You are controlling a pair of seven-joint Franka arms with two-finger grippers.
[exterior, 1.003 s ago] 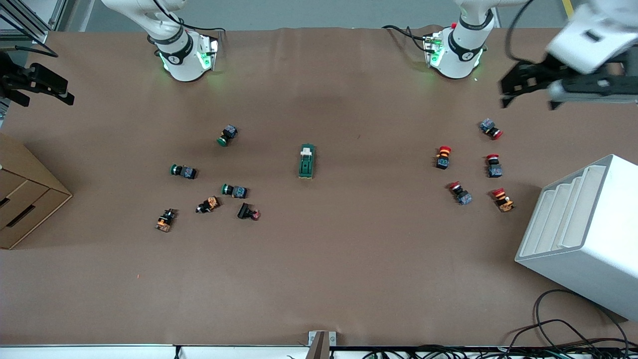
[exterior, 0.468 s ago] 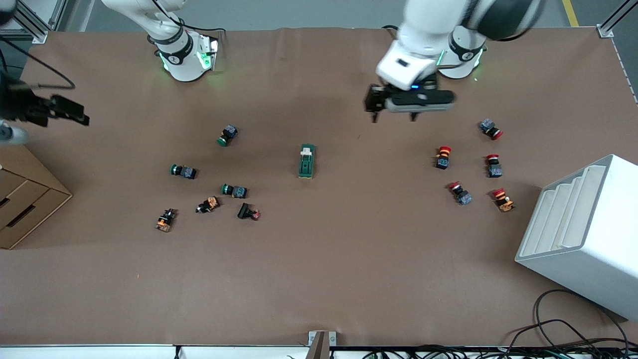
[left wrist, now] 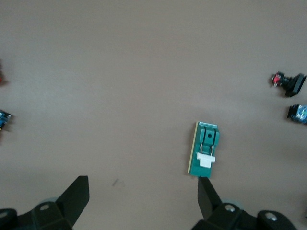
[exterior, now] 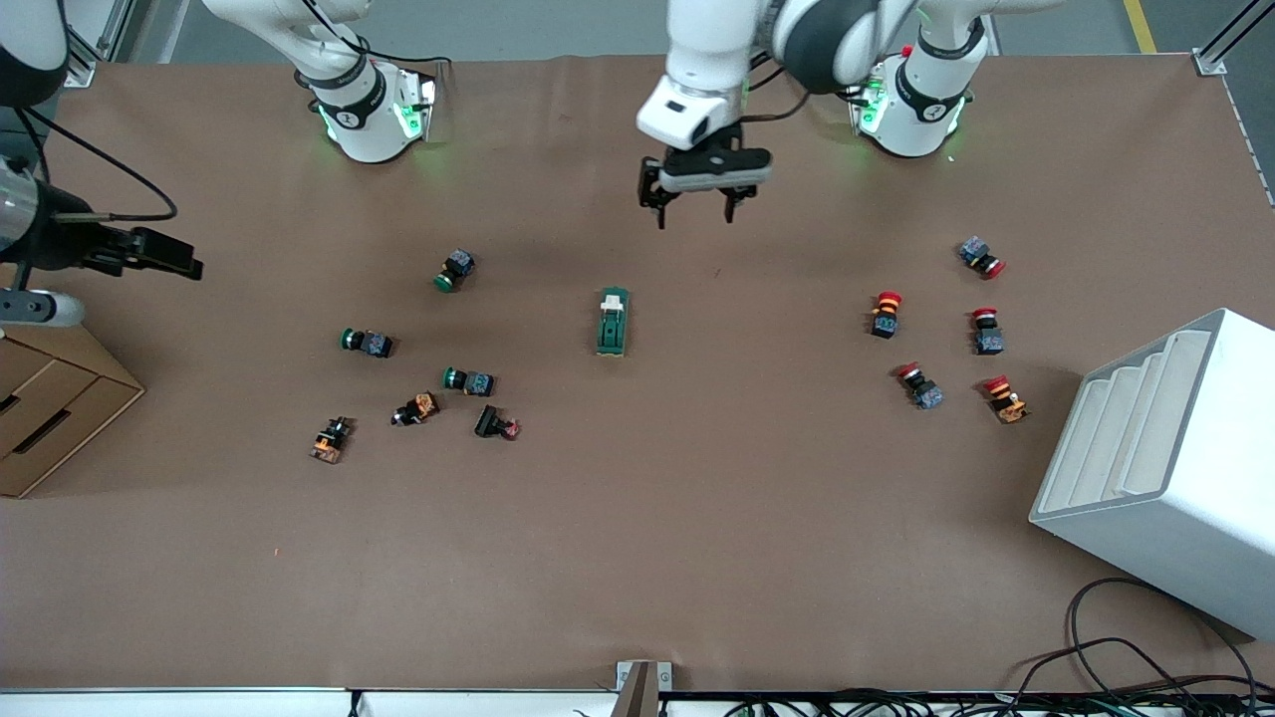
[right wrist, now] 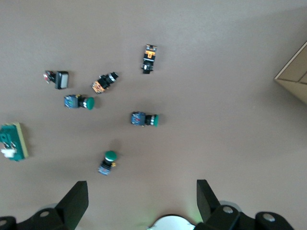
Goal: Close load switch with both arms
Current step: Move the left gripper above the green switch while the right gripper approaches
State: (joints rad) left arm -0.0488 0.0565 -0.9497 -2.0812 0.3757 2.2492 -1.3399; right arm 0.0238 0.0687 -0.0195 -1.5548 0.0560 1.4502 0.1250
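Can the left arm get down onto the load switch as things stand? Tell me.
Probably yes: the left gripper hangs open over bare table near the load switch, with nothing between them.

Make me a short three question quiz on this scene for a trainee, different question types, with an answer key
1. True or false: the left gripper holds the load switch.
2. Which end of the table has the red-capped buttons? A) left arm's end B) right arm's end
3. Fill in: both grippers' fingers are ____.

Key:
1. False; it hangs open above bare table, and the switch lies untouched.
2. A.
3. Open; the right gripper hangs over its own end of the table.
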